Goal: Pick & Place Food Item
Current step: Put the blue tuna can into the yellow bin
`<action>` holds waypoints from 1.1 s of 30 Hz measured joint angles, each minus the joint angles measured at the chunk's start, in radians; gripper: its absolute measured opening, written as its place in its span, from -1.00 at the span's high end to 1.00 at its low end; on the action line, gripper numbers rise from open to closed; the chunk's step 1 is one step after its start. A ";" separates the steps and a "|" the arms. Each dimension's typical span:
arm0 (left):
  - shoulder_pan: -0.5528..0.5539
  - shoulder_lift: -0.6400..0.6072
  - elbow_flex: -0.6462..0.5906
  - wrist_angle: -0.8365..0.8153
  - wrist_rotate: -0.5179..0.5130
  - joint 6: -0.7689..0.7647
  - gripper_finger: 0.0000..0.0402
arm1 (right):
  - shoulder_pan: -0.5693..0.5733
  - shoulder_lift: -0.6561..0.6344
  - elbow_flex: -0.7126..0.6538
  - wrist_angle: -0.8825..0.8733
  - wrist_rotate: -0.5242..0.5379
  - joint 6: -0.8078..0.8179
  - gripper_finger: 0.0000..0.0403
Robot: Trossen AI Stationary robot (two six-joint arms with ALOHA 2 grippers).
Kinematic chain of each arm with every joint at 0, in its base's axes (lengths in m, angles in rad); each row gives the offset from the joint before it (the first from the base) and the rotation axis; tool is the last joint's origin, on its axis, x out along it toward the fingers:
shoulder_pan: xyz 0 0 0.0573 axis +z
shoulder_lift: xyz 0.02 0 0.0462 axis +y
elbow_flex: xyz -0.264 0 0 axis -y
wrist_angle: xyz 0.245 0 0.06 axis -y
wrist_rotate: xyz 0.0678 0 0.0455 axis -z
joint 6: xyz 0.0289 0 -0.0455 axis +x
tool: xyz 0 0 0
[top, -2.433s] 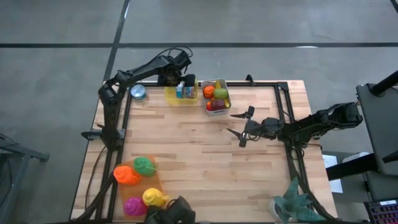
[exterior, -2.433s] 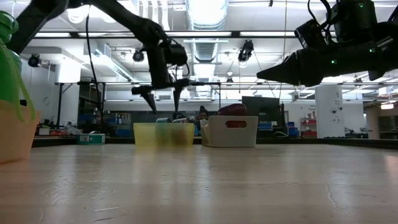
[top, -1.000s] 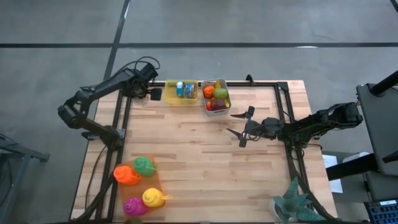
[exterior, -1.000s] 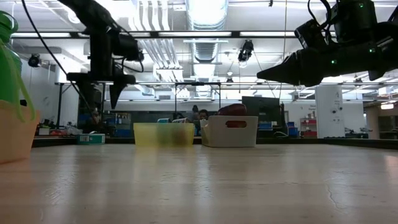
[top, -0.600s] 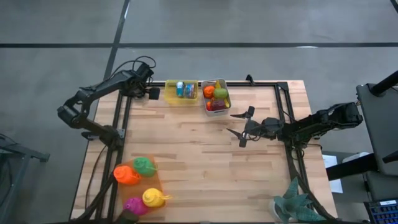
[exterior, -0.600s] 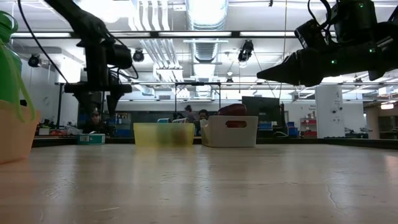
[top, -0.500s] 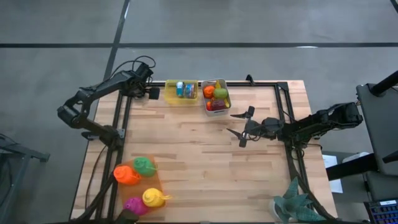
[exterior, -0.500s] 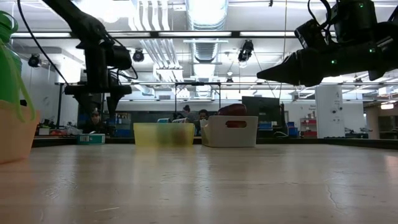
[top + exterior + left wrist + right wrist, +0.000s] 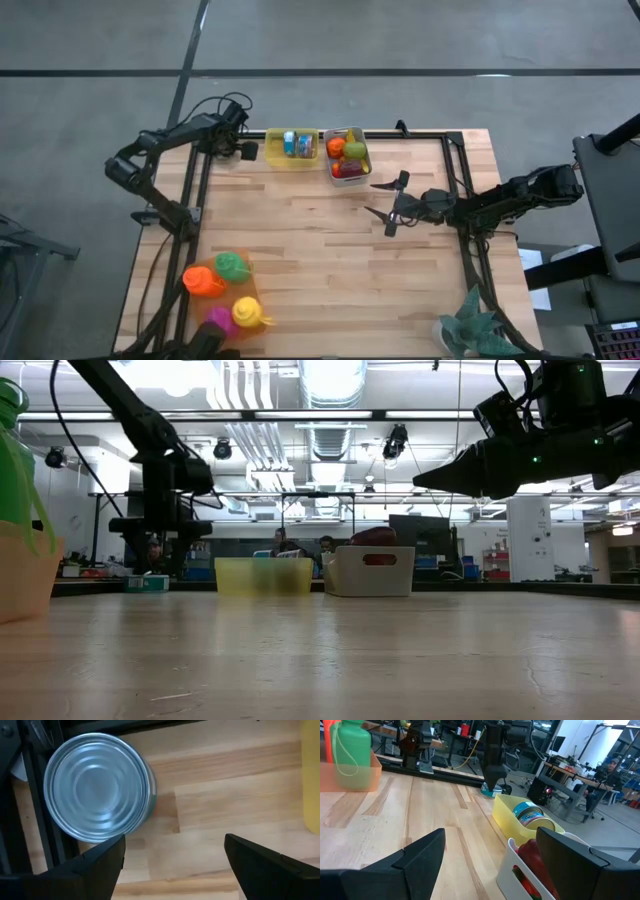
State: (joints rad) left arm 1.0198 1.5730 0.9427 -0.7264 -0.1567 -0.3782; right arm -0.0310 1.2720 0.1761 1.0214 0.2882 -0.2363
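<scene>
The left gripper (image 9: 247,151) is poised above the far left corner of the table (image 9: 330,260), with a tin can (image 9: 97,794) standing upright on the wood just off to one side of its line. To take the can well, the gripper would best be shifted sideways until the can's round body sits squarely between the two fingers (image 9: 95,865), then lowered straight down so the pads close on the can's wall below its lid rim; closing off-centre is judged likely to tip or push the can against the black frame rail beside it.

The left gripper's jaws are spread wide and nothing is held or touched; bare wood shows between them in the left wrist view. Just beside this spot lies the yellow bin (image 9: 292,148), in which cans already rest, and next to that the white bin (image 9: 347,155) of fruit and vegetables.

The right gripper (image 9: 388,208) waits above the middle right of the table, its fingers likewise apart and empty. At the near left corner a group of coloured bottles (image 9: 222,275) is seen, well apart from the work.
</scene>
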 joint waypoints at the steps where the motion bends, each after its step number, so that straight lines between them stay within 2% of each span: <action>1: 0.003 0.002 0.000 0.002 0.000 0.005 -0.72 | 0.000 0.000 0.000 0.000 0.000 0.000 -0.52; 14: 0.017 0.002 0.000 -0.034 0.013 -0.017 -0.72 | 0.000 0.000 0.000 0.000 0.000 0.000 -0.52; 23: 0.022 0.010 0.000 -0.080 0.075 -0.015 -0.72 | 0.000 0.000 0.000 0.000 0.000 0.000 -0.52; 33: -0.003 -0.002 0.001 -0.164 0.150 -0.114 -0.72 | 0.000 0.000 0.000 0.000 0.000 0.000 -0.52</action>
State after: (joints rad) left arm 1.0167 1.5713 0.9432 -0.8907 -0.0063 -0.4922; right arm -0.0311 1.2720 0.1761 1.0210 0.2882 -0.2363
